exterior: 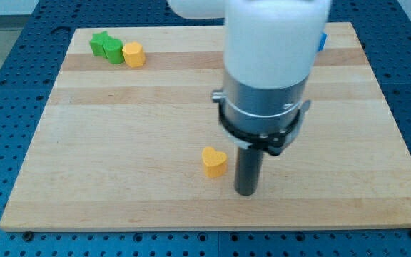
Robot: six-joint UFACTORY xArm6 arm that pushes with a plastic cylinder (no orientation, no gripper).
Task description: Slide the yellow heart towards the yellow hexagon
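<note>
The yellow heart (pixel 214 161) lies on the wooden board (pixel 120 143), below the middle. The yellow hexagon (pixel 133 54) sits near the view's top left, touching a green cylinder (pixel 113 50). My tip (pixel 246 191) rests on the board just to the right of the heart and slightly below it, a small gap apart. The arm's white and grey body (pixel 266 78) hangs over the middle of the board and hides what lies behind it.
A green star-shaped block (pixel 99 43) sits left of the green cylinder at the top left. A blue block (pixel 322 41) peeks out from behind the arm near the top right edge. A blue perforated table (pixel 6 86) surrounds the board.
</note>
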